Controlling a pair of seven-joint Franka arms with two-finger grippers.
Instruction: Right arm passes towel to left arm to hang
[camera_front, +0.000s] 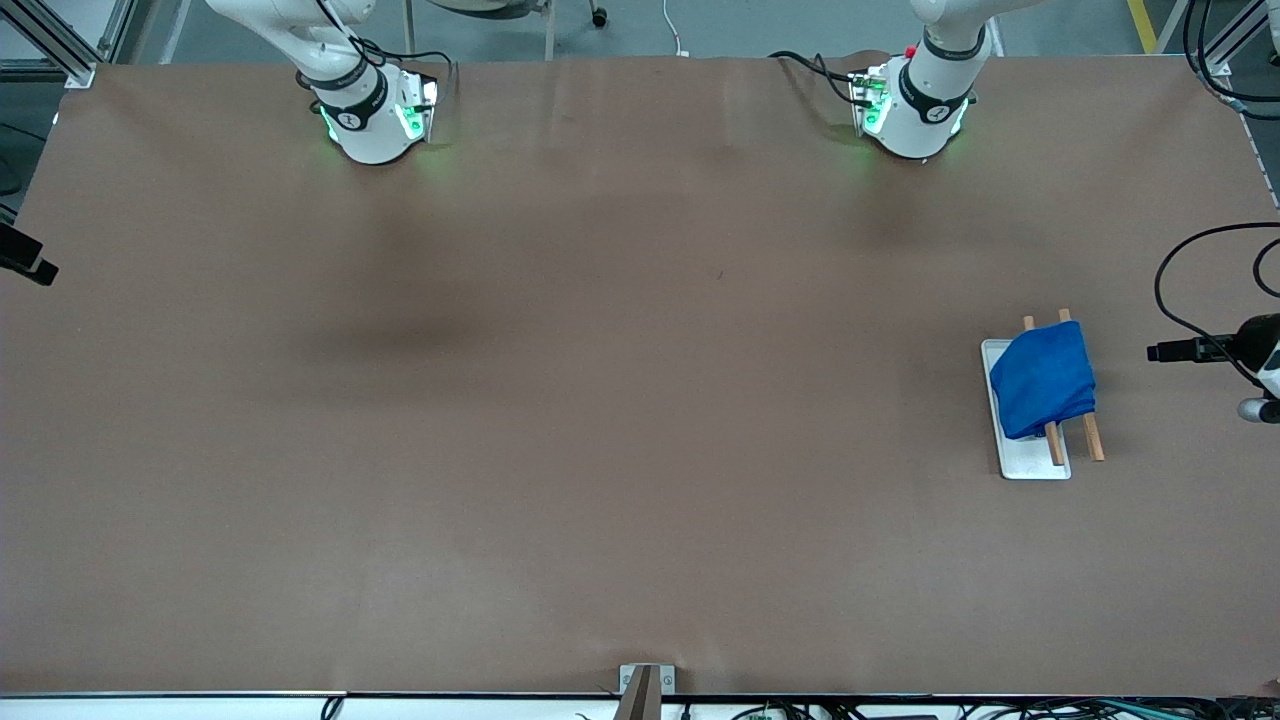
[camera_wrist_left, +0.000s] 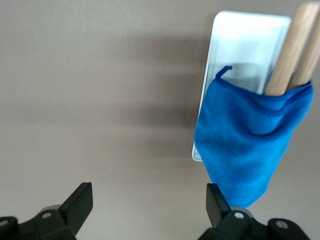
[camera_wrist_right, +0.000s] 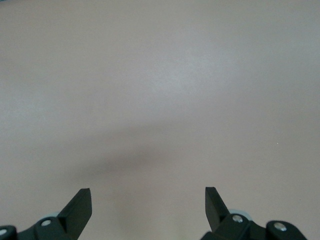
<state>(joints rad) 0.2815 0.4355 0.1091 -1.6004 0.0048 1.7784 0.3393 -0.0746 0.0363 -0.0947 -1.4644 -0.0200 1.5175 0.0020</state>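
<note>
The bright blue towel (camera_front: 1043, 378) hangs draped over two wooden bars (camera_front: 1092, 436) of a small rack on a white base (camera_front: 1035, 462), toward the left arm's end of the table. In the left wrist view the towel (camera_wrist_left: 245, 150) shows its small loop (camera_wrist_left: 223, 71) at one corner, with the bars (camera_wrist_left: 290, 50) above the white base (camera_wrist_left: 240, 40). My left gripper (camera_wrist_left: 149, 200) is open and empty, high above the bare table beside the rack. My right gripper (camera_wrist_right: 148, 200) is open and empty over bare table. My left gripper shows in the front view.
Both arm bases (camera_front: 372, 115) (camera_front: 915, 105) stand along the table's edge farthest from the front camera. My left gripper with its black camera hangs over the table past the rack. A small bracket (camera_front: 645, 690) sits at the near edge.
</note>
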